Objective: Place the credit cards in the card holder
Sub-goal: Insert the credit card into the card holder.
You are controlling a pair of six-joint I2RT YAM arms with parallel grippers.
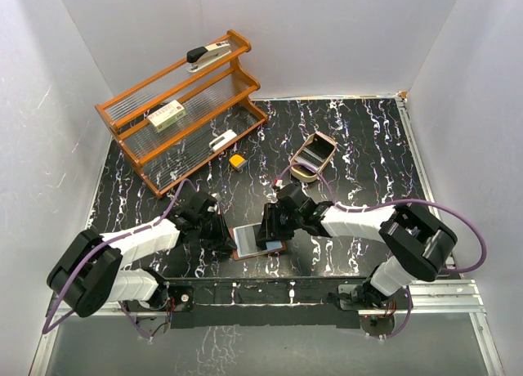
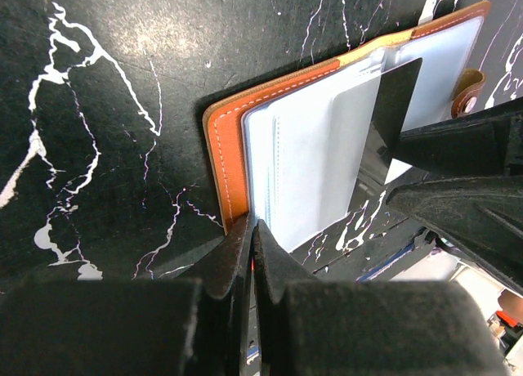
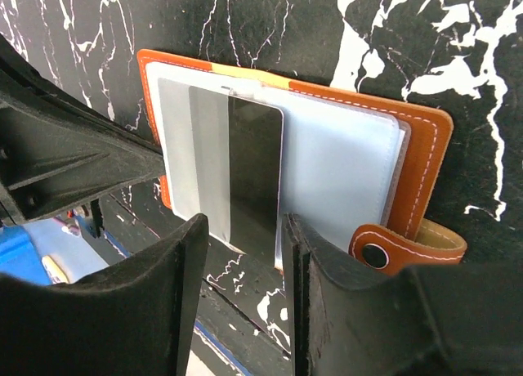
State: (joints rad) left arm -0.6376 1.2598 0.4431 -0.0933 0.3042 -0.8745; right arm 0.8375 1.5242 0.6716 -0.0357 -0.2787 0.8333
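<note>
Near the middle of the table's [image 1: 368, 147] near edge, the wallet [image 1: 260, 247] lies open with its grey pockets facing up and its brown cover flat on the black marbled top. A silvery card [image 3: 237, 167] lies flat across the pockets. One end sticks out over the wallet, and the other seems tucked into a pocket, though glare there makes that hard to confirm.

The right gripper [image 3: 245, 225] is released, with its fingers parted on either side of the card's protruding end. I cannot tell whether they touch the card. The wallet's closing tab sits just beside one of those fingers. At the wallet's opposite side, the left gripper [image 2: 251, 241] is clenched on the edge of the cover, pinning the wallet at that corner.

Farther out, a small yellow block [image 1: 238, 160] sits near the table's middle, and an oval tray [image 1: 320, 136] lies to its right. A wooden rack [image 1: 109, 117] stands at the far left corner with a stapler [image 1: 207, 54] on its top shelf and a box [image 1: 166, 114] on the shelf below.
</note>
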